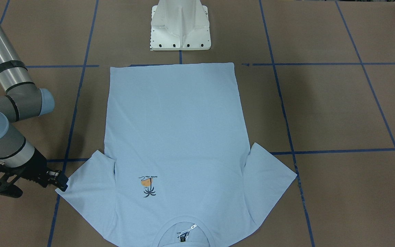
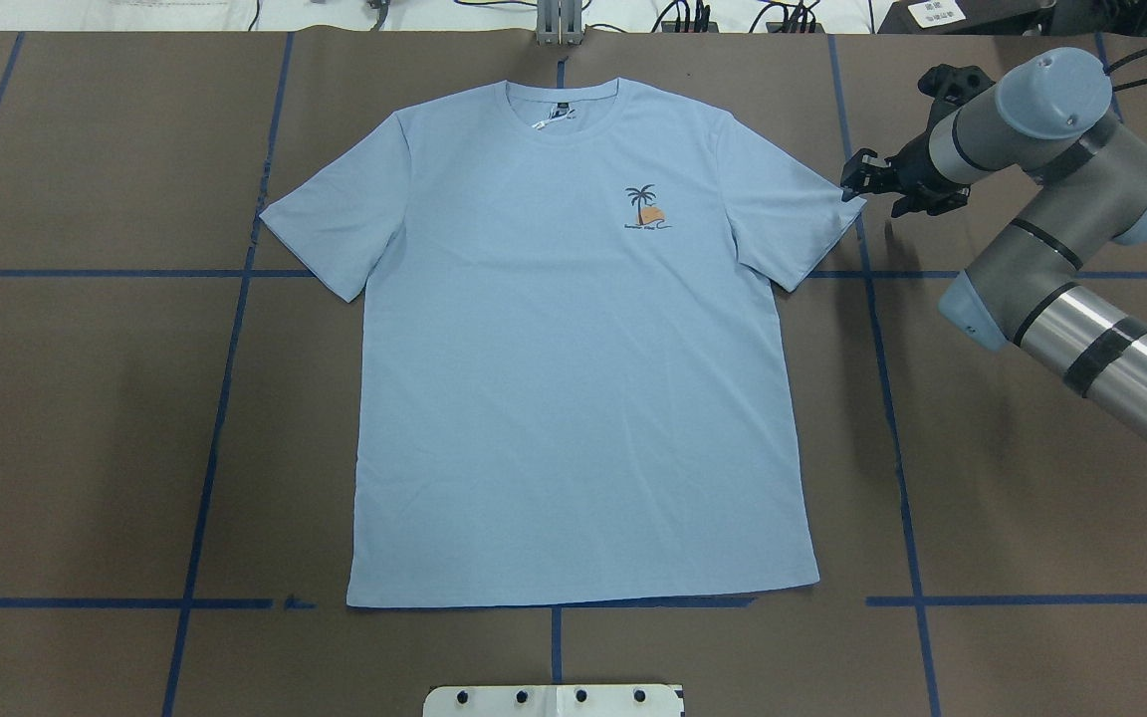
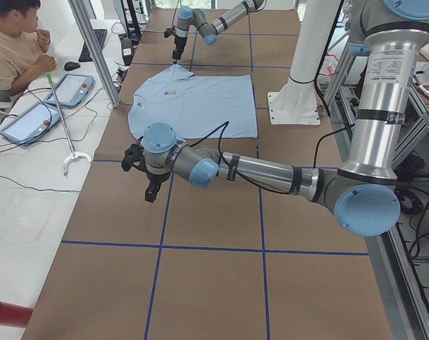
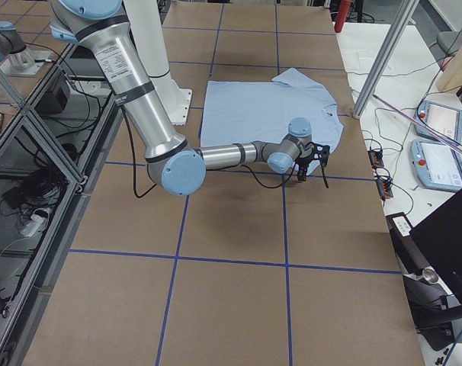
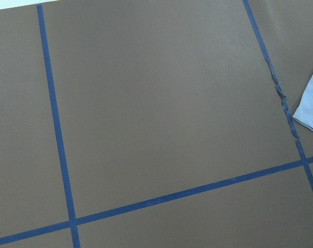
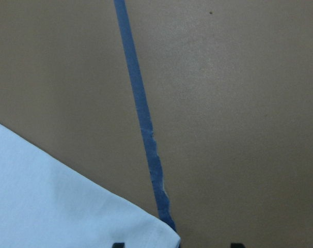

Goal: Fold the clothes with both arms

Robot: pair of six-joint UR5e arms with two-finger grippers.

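Note:
The light blue T-shirt [image 2: 573, 378] lies flat and face up on the brown table, collar on the far side from the robot base, palm-tree print [image 2: 645, 207] showing. My right gripper [image 2: 854, 179] is open and low over the tip of the shirt's right-hand sleeve. In the right wrist view its two fingertips [image 6: 115, 244] stand apart with the sleeve corner [image 6: 53, 201] reaching in between them. My left gripper [image 3: 149, 190] hovers over bare table well to the left of the shirt; it is open. The left wrist view catches only a sleeve tip [image 5: 312, 103].
The white pedestal base [image 1: 180, 27] stands just behind the shirt's hem. Blue tape lines [image 2: 225, 398] grid the table. A seated operator [image 3: 16, 49] and tablets [image 3: 71, 88] are past the table's far edge, with metal frame posts [image 3: 94, 49] nearby.

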